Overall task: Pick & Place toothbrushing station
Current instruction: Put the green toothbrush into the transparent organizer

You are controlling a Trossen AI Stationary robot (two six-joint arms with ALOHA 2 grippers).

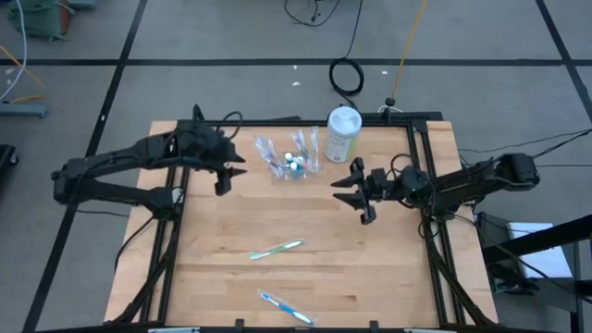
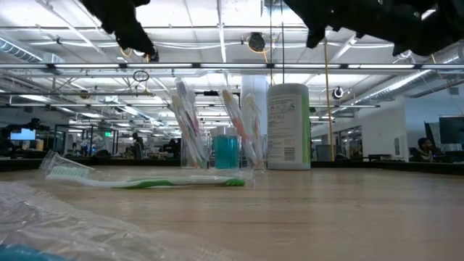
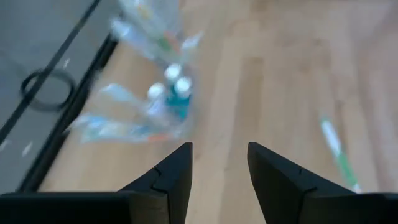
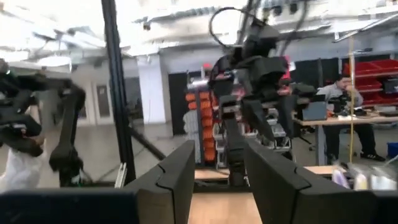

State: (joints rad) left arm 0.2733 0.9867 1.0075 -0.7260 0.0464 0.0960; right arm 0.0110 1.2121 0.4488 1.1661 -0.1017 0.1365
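A small clear cup (image 1: 294, 159) stands upright at the table's far middle, holding several wrapped toothbrushes and small white-capped bottles of blue-green liquid; it shows in the low view (image 2: 225, 145) and the left wrist view (image 3: 168, 99). A green toothbrush (image 1: 277, 249) lies flat on the table's near middle. A blue toothbrush (image 1: 286, 307) lies near the front edge. My left gripper (image 1: 225, 171) hovers open, left of the cup. My right gripper (image 1: 356, 192) hovers open, right of the cup, above the table.
A tall white-and-green canister (image 1: 343, 134) stands right of the cup at the far edge. Clear wrapping (image 2: 65, 225) lies close to the low camera. A person (image 4: 344, 87) sits at a desk in the room beyond.
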